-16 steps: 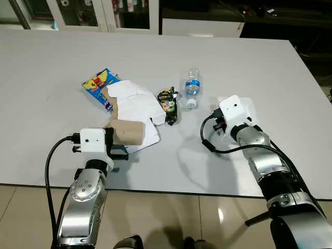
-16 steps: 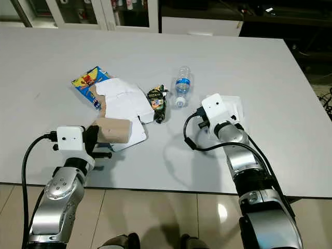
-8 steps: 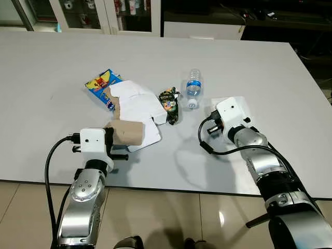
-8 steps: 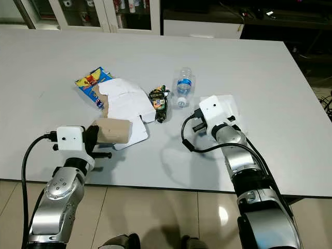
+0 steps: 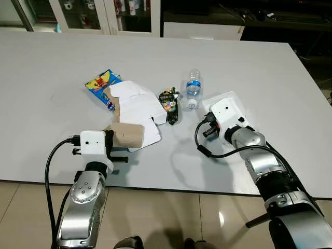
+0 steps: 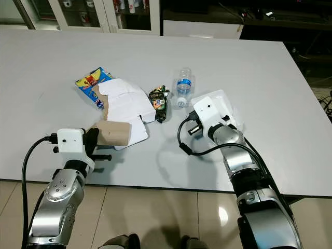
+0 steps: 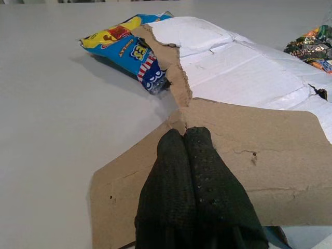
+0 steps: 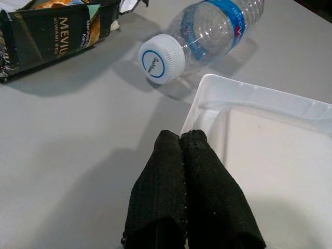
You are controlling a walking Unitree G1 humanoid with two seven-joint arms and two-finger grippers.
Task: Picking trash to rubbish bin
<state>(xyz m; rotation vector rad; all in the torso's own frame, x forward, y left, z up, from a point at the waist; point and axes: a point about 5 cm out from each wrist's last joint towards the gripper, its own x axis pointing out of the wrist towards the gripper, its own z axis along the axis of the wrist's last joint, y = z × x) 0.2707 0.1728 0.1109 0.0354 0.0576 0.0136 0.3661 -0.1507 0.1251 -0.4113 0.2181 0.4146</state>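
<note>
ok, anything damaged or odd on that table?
The white cardboard box is torn open and flattened, brown inner side showing, its flap curled by the left gripper. The water bottle lies on its side.

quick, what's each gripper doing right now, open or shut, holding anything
Left gripper: shut, fingertips gripping the torn cardboard box by its curled flap.
Right gripper: shut, empty, at the corner of the white plastic tray.

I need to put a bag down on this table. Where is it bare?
Bare: the table's far half beyond the bottle, and its left side beside the snack bag. Crowded: the middle, with cardboard, wrapper, bottle and tray.
</note>
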